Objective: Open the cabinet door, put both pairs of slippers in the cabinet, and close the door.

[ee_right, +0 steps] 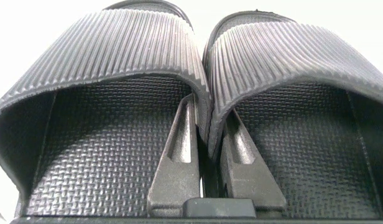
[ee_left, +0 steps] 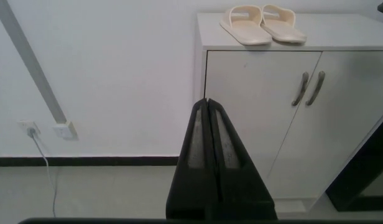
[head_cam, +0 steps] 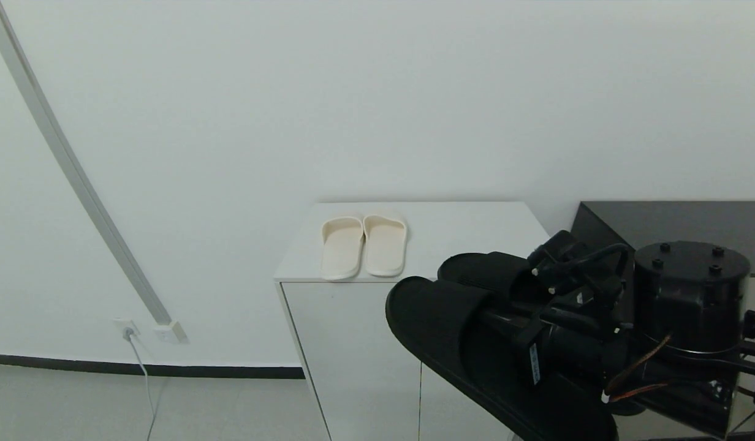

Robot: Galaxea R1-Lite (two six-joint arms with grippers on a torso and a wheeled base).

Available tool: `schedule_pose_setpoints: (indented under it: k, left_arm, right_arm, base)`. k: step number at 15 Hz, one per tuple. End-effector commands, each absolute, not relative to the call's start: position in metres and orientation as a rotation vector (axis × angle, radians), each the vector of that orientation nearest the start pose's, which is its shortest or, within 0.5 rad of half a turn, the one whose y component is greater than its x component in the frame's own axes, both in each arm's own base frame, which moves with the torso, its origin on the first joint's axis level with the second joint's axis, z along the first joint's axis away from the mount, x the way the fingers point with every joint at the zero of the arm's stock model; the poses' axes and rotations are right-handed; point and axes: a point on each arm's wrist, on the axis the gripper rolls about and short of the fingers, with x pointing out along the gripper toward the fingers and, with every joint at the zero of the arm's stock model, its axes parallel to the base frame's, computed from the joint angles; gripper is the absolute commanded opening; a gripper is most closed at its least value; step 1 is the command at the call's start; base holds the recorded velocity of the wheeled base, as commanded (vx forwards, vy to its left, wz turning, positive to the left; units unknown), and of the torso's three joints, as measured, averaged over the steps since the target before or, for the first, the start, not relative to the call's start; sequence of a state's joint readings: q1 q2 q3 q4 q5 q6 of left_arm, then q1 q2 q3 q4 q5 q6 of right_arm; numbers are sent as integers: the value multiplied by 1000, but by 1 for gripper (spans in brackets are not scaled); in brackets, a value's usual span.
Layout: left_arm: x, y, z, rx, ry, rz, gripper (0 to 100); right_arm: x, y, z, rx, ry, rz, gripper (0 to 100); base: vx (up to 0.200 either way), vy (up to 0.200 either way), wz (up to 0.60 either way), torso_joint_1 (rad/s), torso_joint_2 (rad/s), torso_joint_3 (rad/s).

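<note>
I'm holding the black slippers [head_cam: 439,312] clamped by their inner straps in my right gripper [ee_right: 207,124], in front of the shut door [ee_left: 257,118], and I'm judging my left gripper [ee_left: 208,106], fingers together, must part and hook the handle [ee_left: 300,89] squarely.

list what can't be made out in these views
Inside of the cabinet: left wrist view, its closed doors hide it.
Door handles: head view, the black slippers held in the right gripper cover them.
Cabinet base: head view, cut off by the lower edge.
Cream slippers' undersides: head view, face down on the cabinet top.
</note>
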State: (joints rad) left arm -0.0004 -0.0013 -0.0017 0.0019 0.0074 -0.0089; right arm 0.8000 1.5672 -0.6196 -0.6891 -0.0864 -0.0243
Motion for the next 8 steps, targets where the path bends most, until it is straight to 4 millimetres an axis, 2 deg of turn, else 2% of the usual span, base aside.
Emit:
schedule_pose_setpoints:
  k: [1,8]
  left_arm:
    - [-23,0,76,-9,0,8,0]
    - [-23,0,76,-11,0,6,0]
  right_arm:
    - [184,185,174,-136,236,715,0]
    - [185,183,172,-134,247,739,0]
  base:
    - [0,0,0,0,0,0]
    - [0,0,0,0,0,0]
